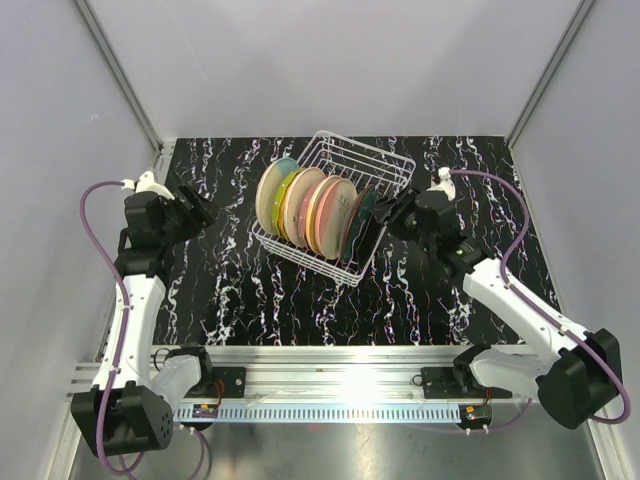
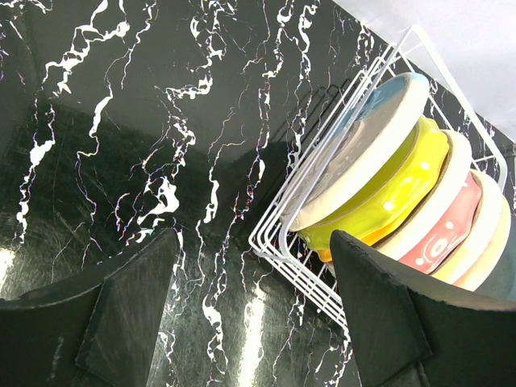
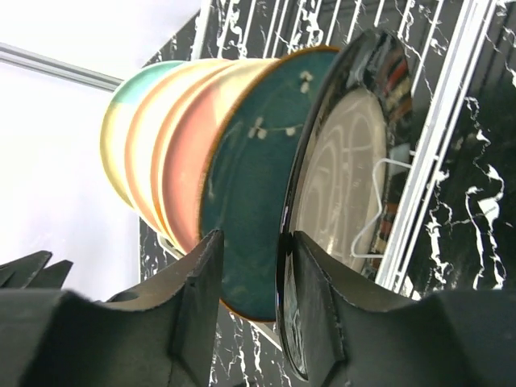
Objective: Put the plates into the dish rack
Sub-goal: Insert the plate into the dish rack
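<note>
The white wire dish rack [image 1: 385,165] stands at mid-table with several plates on edge in it: cream-blue [image 1: 270,192] at the left end, then yellow-green [image 1: 287,200], peach and pink ones, teal [image 1: 360,215], and a glossy black plate [image 1: 373,238] at the right end. My right gripper [image 1: 393,215] is at the rack's right end. In the right wrist view it [image 3: 254,266] is open and straddles the rim of the black plate [image 3: 355,177]: the plate lies against the right finger, with a gap to the left finger in front of the teal plate [image 3: 258,185]. My left gripper [image 1: 200,208] is open and empty, left of the rack.
In the left wrist view the left gripper [image 2: 254,266] hovers over black marble tabletop [image 2: 161,161], with the rack's corner [image 2: 290,258], the cream-blue plate [image 2: 363,153] and the yellow-green plate [image 2: 395,193] to its right. Grey walls enclose the table on three sides.
</note>
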`<state>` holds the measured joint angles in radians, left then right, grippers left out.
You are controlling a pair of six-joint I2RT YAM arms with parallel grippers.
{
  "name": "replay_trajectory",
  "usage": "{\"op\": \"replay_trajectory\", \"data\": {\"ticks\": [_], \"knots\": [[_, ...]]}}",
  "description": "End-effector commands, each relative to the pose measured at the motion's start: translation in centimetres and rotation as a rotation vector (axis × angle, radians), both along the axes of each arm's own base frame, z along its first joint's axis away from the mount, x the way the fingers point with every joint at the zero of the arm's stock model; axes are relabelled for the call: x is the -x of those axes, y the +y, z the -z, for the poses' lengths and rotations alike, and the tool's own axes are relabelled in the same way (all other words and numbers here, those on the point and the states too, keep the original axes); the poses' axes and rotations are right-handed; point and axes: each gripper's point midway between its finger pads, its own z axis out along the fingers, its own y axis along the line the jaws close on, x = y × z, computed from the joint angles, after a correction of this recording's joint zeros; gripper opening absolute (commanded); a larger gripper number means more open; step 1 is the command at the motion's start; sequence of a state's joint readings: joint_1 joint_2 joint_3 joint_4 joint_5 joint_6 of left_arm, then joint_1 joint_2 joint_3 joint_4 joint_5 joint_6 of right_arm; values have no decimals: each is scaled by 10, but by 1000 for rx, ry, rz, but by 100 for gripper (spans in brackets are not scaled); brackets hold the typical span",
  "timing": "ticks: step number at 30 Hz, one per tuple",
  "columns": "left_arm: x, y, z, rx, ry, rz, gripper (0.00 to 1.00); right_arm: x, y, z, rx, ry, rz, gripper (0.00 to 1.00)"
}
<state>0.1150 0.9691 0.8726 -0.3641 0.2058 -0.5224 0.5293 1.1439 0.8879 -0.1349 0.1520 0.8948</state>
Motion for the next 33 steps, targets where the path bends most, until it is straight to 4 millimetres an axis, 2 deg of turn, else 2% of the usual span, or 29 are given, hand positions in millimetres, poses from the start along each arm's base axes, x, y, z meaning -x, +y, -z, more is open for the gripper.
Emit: {"op": "replay_trajectory", "data": {"ticks": [1,5,10,15,19,21,23,24,25,27,28,30,31,33], "knots": [[-3,-1,-14,-10,-70,19,81,-8,5,-59,-66,-145,-17,48],[-3,-2,-14,-8,-70,22,81,-9,5,-81,-63,-184,-24,50],[-2,-2,-16,-11,-77,21,81,-13,14,-97,-72,-203,-58,51],[-2,-2,-15,-11,-76,20,81,-12,11,-130,-60,-261,-62,52],[-2,-2,-16,-12,-79,20,81,-5,4,-156,-6,-319,-76,59],[-2,-1,-16,-15,-79,19,81,-2,-1,-170,50,-369,-86,65],[-1,-1,-18,-20,-85,16,81,3,-11,-169,134,-393,-86,70],[0,0,-19,-28,-90,15,81,2,-19,-165,169,-391,-57,76],[1,1,-21,-35,-96,14,81,3,-27,-151,234,-372,-49,79],[2,6,-26,-73,-106,-4,81,6,-47,-142,292,-356,24,85],[5,6,-30,-88,-118,-8,81,8,-54,-123,337,-320,37,87],[8,7,-34,-130,-130,-16,85,16,-71,-114,366,-308,88,93],[12,7,-40,-142,-151,-20,86,18,-75,-93,391,-273,91,94],[15,5,-43,-179,-165,-20,87,26,-85,-86,404,-275,116,95]]}}
